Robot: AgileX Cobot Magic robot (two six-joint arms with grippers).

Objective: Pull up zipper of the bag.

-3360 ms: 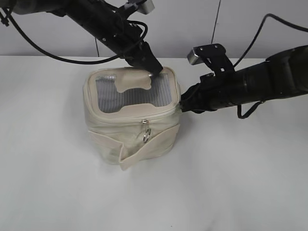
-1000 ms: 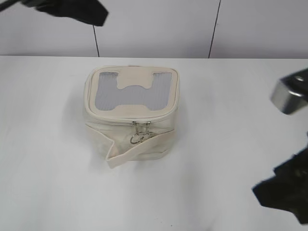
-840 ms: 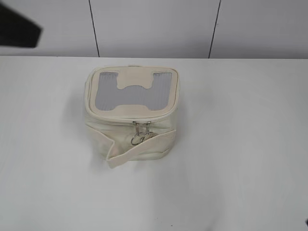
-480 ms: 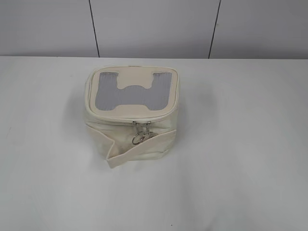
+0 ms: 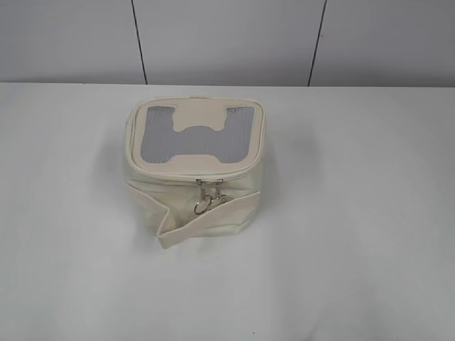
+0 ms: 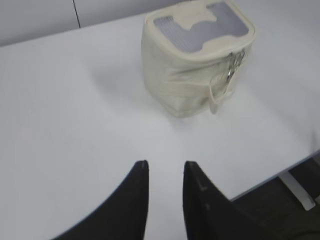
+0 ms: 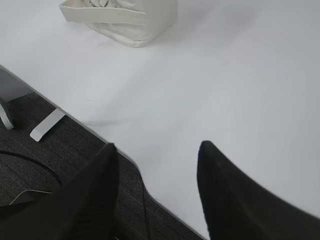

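A cream bag (image 5: 193, 170) with a grey mesh lid stands on the white table. Its zipper runs round the lid and looks closed, with two metal ring pulls (image 5: 207, 200) hanging together at the front. Neither arm shows in the exterior view. In the left wrist view the bag (image 6: 195, 55) is far ahead and my left gripper (image 6: 165, 164) is open and empty over bare table. In the right wrist view only the bag's bottom edge (image 7: 122, 17) shows at the top, and my right gripper (image 7: 157, 146) is open and empty over the table's front edge.
The white table (image 5: 355, 234) meets a grey panelled wall (image 5: 227, 39) at the back. The table's front edge (image 7: 75, 117) shows in the right wrist view, with dark carpeted floor (image 7: 55, 165) below it.
Both arms have left the bag and drawn back out of the exterior view. The two zipper pulls now hang together at the front. The bag has stayed still in the last half second.
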